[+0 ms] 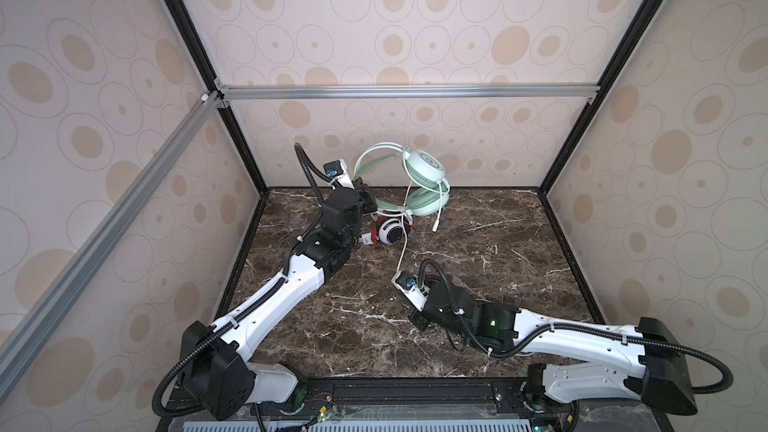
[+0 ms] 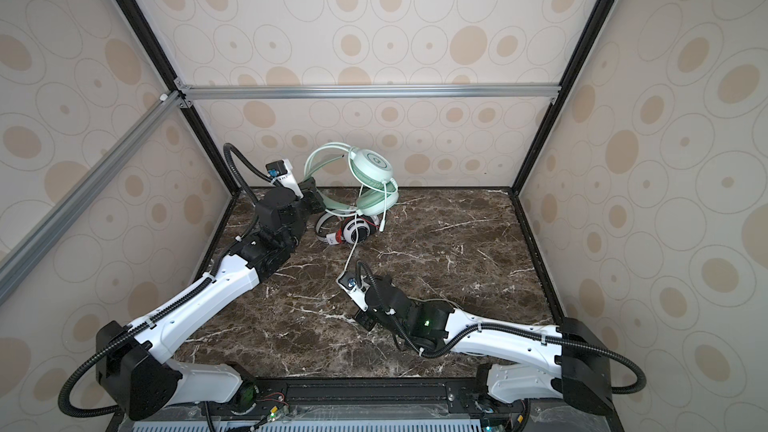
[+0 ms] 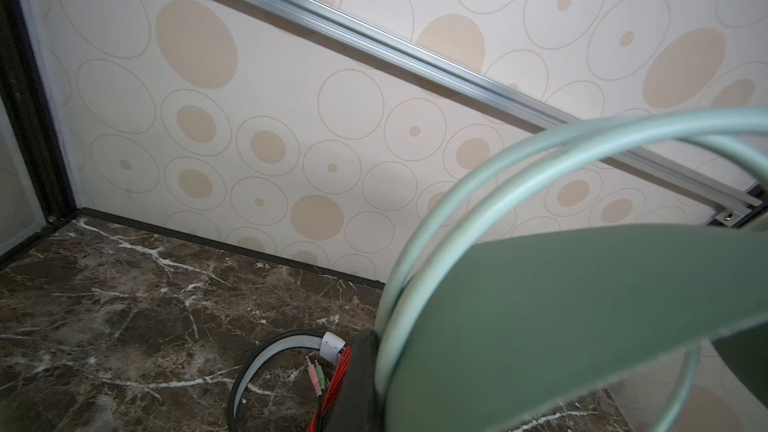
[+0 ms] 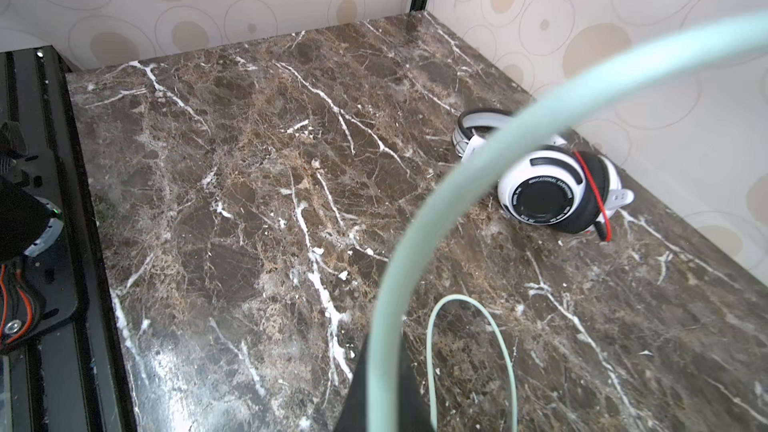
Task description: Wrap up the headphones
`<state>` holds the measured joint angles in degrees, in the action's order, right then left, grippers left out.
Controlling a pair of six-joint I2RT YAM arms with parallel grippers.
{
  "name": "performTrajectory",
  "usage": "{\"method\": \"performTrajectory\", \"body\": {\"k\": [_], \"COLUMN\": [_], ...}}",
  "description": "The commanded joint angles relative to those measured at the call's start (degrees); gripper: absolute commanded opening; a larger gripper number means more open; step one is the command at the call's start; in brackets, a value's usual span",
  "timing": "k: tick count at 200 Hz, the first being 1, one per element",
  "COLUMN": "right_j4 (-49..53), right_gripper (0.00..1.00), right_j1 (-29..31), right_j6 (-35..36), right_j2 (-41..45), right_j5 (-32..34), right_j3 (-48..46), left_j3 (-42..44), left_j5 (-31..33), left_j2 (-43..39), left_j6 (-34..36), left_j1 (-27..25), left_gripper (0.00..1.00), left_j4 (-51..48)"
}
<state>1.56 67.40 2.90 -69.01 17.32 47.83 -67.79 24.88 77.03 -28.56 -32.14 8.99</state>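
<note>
The left gripper (image 1: 368, 198) clamps the mint-green headset (image 1: 426, 178) by its headband, above the white headset (image 1: 390, 232). The right gripper (image 1: 417, 321), partly hidden, seems pinched on the pale cord (image 1: 402, 251).

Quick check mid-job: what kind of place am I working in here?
Likely an enclosed robot test cell, not a home: patterned wall panels in an aluminium frame, a marble-look tabletop, and a black mounting rail along the front.

Both top views high, steeply down on whole marble table (image 1: 478, 251); wrist cameras low, mint-green headset (image 3: 582, 326) close in front.
</note>
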Motion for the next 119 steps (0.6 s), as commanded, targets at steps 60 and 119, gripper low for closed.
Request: {"method": "performTrajectory", "body": {"k": [60, 119], "right_j4": [23.14, 35.36], "right_gripper": [0.00, 0.00], "right_j1": [0.84, -0.92], "right_j6": [7.69, 12.02], "right_j2": [-1.65, -5.78], "right_j5": [9.37, 15.17], "right_j3": [20.20, 33.60], "left_j3": [3.66, 8.10], "left_j5": [8.43, 8.92], "left_j2": [-3.04, -4.75], "left_j6": [9.46, 15.93], "left_j1": [-1.50, -4.48], "left_gripper": [0.00, 0.00], "left_j4": [2.75, -0.77]}}
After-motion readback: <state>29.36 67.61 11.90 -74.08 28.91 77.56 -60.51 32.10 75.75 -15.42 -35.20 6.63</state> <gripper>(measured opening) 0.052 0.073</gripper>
